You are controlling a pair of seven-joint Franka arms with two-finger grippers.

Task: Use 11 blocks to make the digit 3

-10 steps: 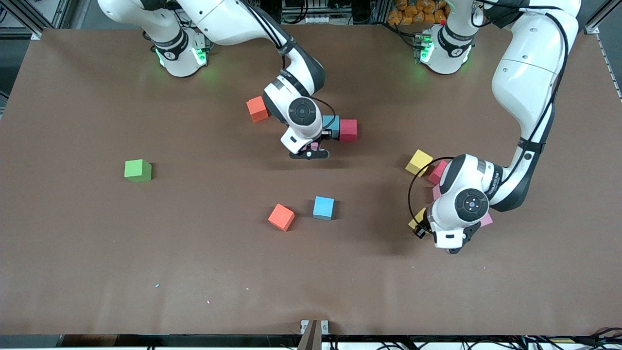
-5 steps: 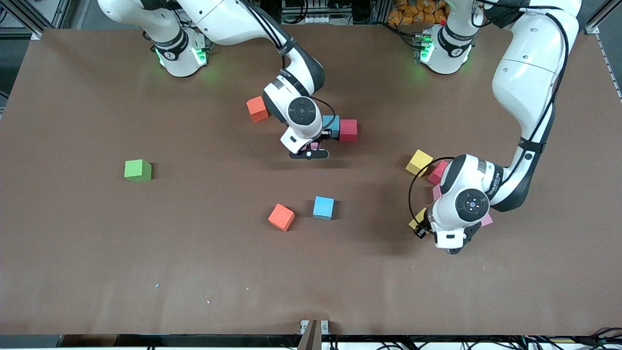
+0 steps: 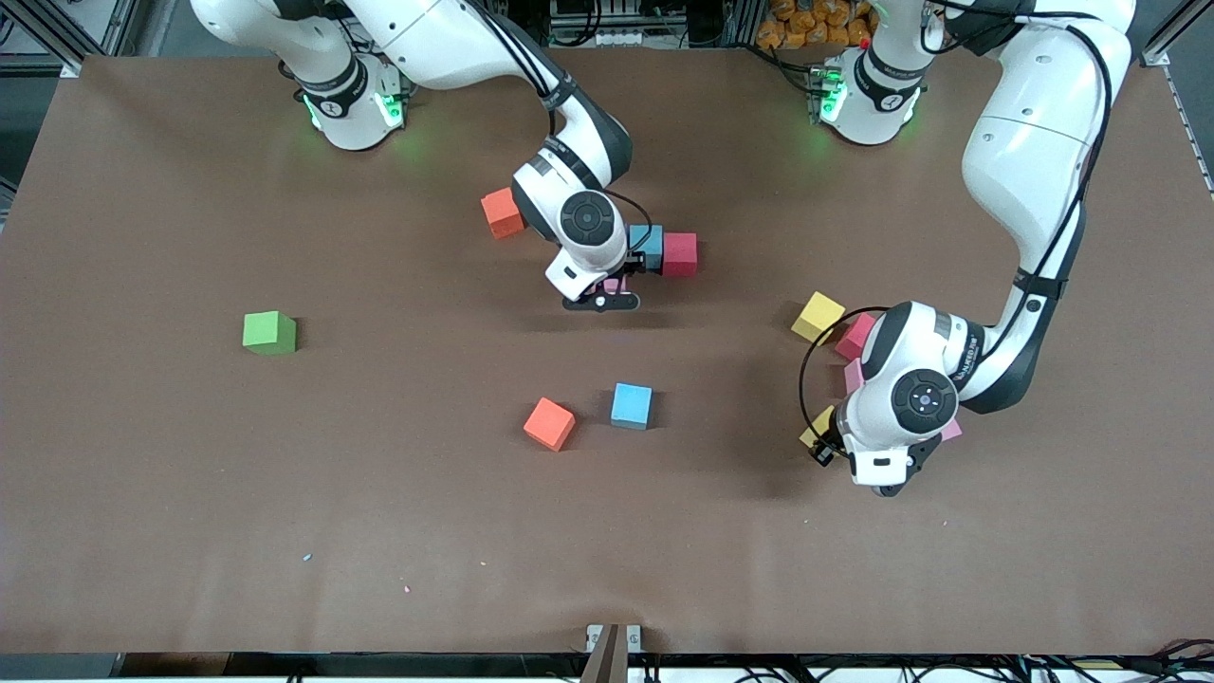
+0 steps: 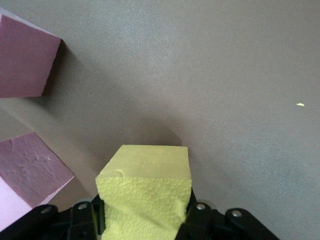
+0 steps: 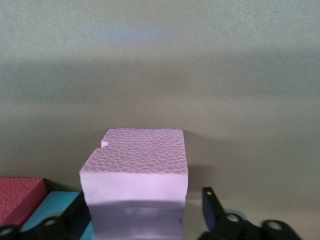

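My right gripper (image 3: 607, 290) stands open around the purple block (image 5: 135, 170), which sits on the table beside a light blue block (image 3: 649, 236) and a red block (image 3: 679, 254). One finger (image 5: 212, 207) stands clear of the purple block. An orange block (image 3: 503, 212) lies at the other side of that hand. My left gripper (image 3: 827, 434) is shut on a yellow block (image 4: 145, 192), low over the table. Around it lie a yellow block (image 3: 818, 316), a red block (image 3: 856, 334) and pink blocks (image 3: 852, 374) (image 3: 951, 431). An orange block (image 3: 549, 423) and a light blue block (image 3: 631, 406) lie mid-table.
A green cube (image 3: 268, 333) sits alone toward the right arm's end of the table. The brown table (image 3: 285, 531) has wide bare room nearer the front camera. Two pink blocks (image 4: 32, 172) (image 4: 25, 65) lie close by the held yellow block.
My right hand has shifted very slightly toward the right arm's end. My left hand has stayed still with the yellow block. No block on the table has moved.
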